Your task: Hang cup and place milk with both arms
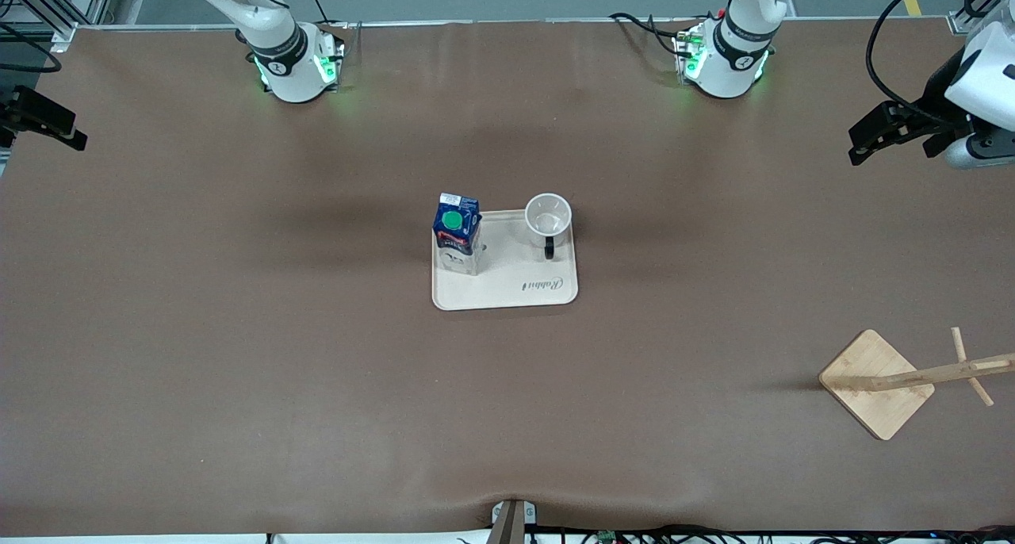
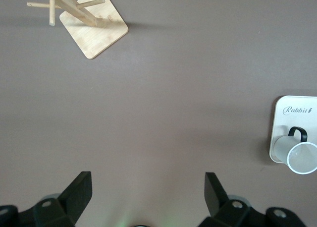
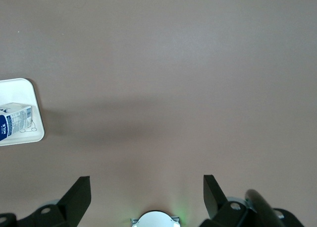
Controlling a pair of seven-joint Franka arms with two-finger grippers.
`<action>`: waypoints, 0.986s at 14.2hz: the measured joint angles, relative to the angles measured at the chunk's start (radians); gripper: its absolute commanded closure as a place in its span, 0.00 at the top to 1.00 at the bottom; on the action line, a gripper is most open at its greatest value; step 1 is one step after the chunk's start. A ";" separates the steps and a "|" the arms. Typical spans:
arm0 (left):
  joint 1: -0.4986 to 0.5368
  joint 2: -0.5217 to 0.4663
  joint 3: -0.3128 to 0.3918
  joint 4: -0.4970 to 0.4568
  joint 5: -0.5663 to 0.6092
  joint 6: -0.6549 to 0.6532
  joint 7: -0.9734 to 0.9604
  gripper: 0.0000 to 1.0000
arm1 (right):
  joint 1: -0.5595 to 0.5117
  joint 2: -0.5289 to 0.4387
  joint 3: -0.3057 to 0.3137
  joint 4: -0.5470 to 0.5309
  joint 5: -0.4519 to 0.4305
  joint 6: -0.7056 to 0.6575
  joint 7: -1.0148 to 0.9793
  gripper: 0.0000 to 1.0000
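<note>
The milk (image 1: 457,231), a dark blue carton with a green cap, stands upright on a cream tray (image 1: 507,294) at mid table. The white cup (image 1: 549,215) with a black handle stands upright on the same tray, toward the left arm's end. My left gripper (image 1: 868,139) is open and empty, up in the air over the table's edge at the left arm's end. My right gripper (image 1: 44,120) is open and empty over the table's edge at the right arm's end. The left wrist view shows the cup (image 2: 299,155) and the tray (image 2: 292,108). The right wrist view shows the milk (image 3: 15,119).
A wooden cup rack (image 1: 880,381) with a square base and pegged pole stands toward the left arm's end, nearer to the front camera than the tray. It also shows in the left wrist view (image 2: 94,26). Brown table mat lies all round the tray.
</note>
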 measured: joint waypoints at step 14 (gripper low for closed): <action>-0.013 0.104 -0.183 -0.040 -0.003 0.100 -0.278 1.00 | 0.000 0.000 0.001 -0.001 0.000 0.001 0.000 1.00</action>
